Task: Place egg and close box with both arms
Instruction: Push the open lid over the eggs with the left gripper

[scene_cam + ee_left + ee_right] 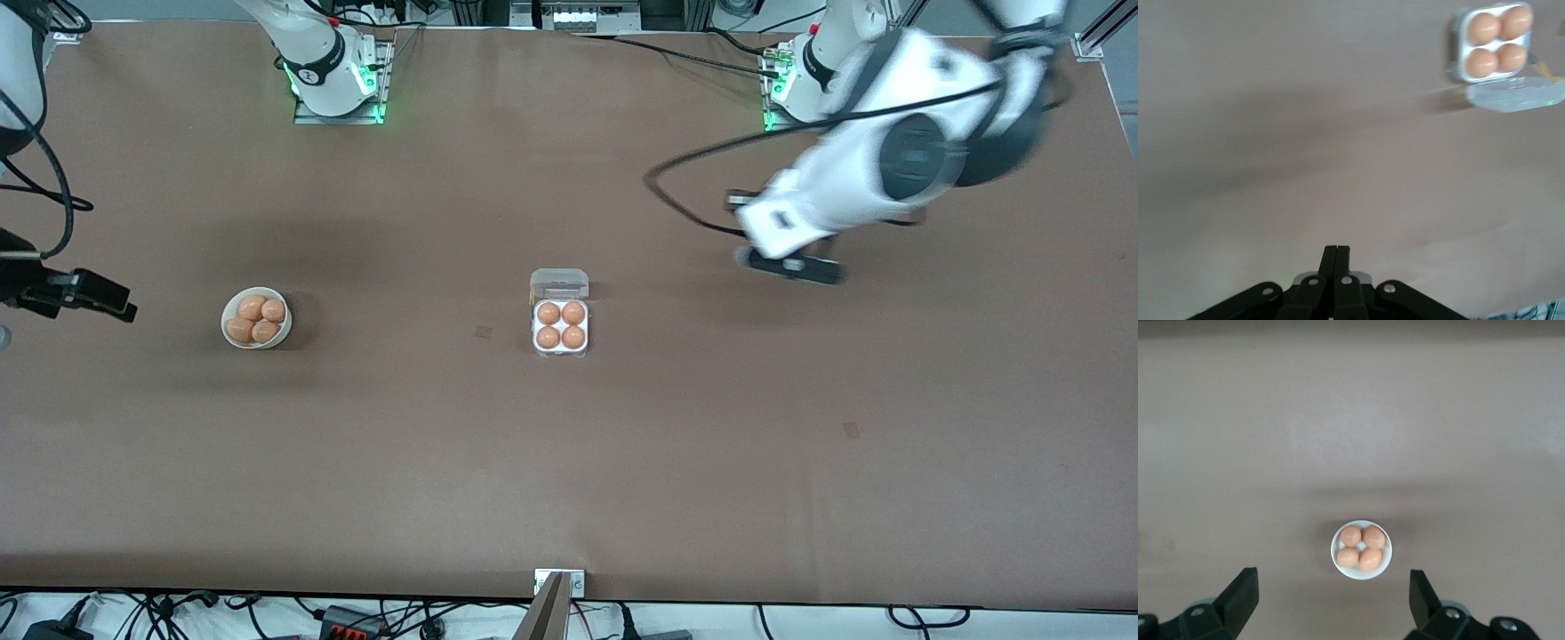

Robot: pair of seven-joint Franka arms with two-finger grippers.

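With four eggs (561, 325) filling the box (560, 340) and its lid (559, 284) open, the left gripper (1336, 257), pinched closed and empty, hangs over the table (569, 462) nearby to close it, while the right gripper (1331, 597), wide open and empty, waits above the bowl (1361, 550).

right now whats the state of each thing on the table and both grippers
box: lid open, all four cells filled with eggs
bowl: upright, holds four eggs
left gripper: shut, empty, over bare table
right gripper: open, empty, near the bowl

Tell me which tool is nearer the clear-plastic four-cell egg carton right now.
Left. The left tool, shut, hangs over bare table toward the left arm's end from the clear-plastic four-cell egg carton. The right tool, open, is past the round white bowl of eggs.
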